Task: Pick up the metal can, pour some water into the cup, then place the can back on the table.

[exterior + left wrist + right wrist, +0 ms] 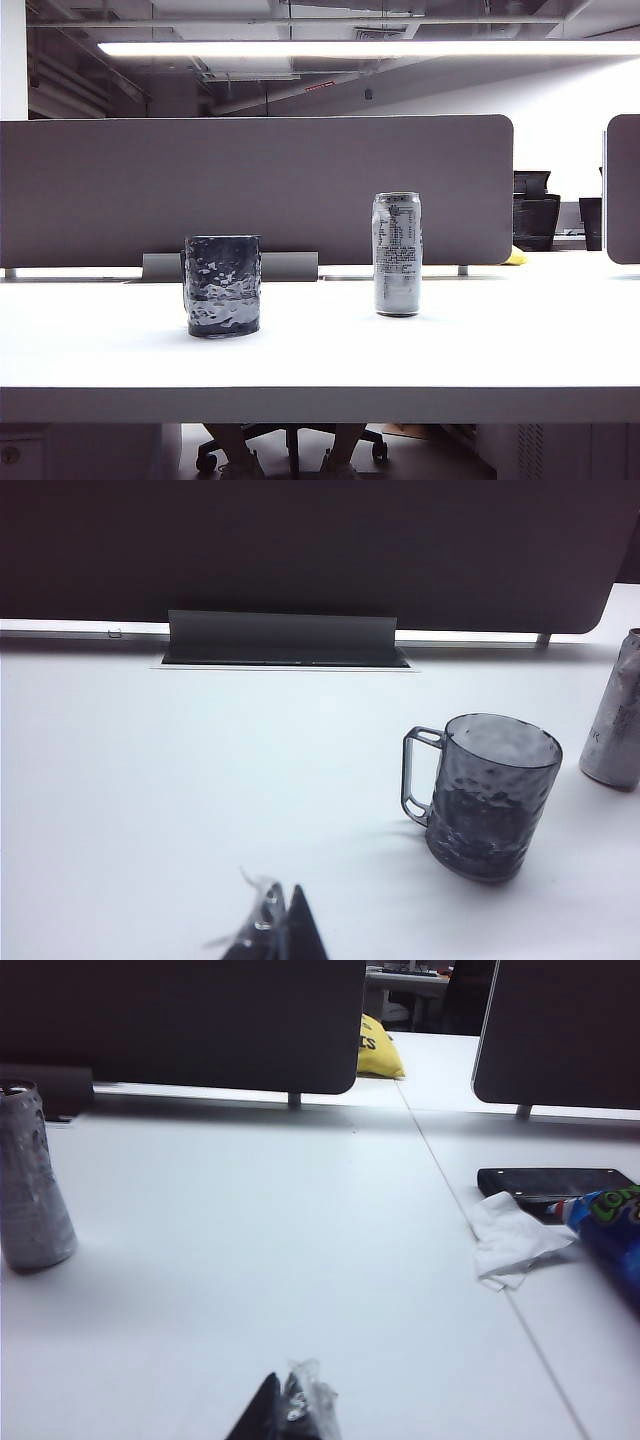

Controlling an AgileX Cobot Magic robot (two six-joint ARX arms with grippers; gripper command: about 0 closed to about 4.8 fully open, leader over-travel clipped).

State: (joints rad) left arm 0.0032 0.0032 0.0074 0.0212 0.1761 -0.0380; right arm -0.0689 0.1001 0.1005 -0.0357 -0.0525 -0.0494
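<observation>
The metal can (397,254) stands upright on the white table (320,350), right of the cup (222,285); it also shows in the left wrist view as the can (614,712) and in the right wrist view as the can (30,1192). The dark dimpled cup (488,795) has a handle and stands upright, apart from the can. No stream of water is visible. Neither arm appears in the exterior view. My left gripper (280,920) is shut and empty, well short of the cup. My right gripper (290,1405) is shut and empty, away from the can.
A grey partition (250,190) backs the table, with a cable flap (282,638) at its foot. On the right lie a white tissue (510,1240), a black flat object (555,1182), a blue packet (610,1235) and a yellow bag (378,1050).
</observation>
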